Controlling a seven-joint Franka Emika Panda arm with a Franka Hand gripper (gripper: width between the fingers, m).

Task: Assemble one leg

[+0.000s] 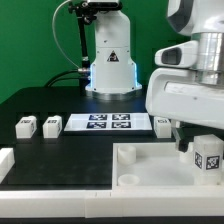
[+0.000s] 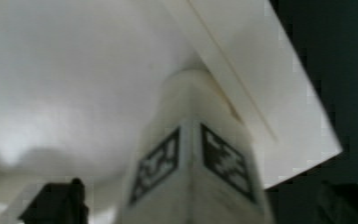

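A leg (image 1: 207, 158), a small white block with black-and-white markers, stands upright at the large white tray's (image 1: 150, 185) corner on the exterior view's right. My gripper (image 1: 193, 145) hangs right over it. In the wrist view the leg (image 2: 197, 160) rises between my two dark fingertips (image 2: 60, 203), with a gap showing between the leg and one of them. The gripper (image 2: 197, 198) looks open around the leg, not gripping it. Three more legs (image 1: 26, 126), (image 1: 52, 125), (image 1: 164, 123) lie on the black table behind the tray.
The marker board (image 1: 108, 123) lies flat between the loose legs. The robot base (image 1: 110, 60) stands behind it. A round socket (image 1: 128, 180) shows in the tray's near corner. A white part (image 1: 5, 160) sits at the exterior view's left edge.
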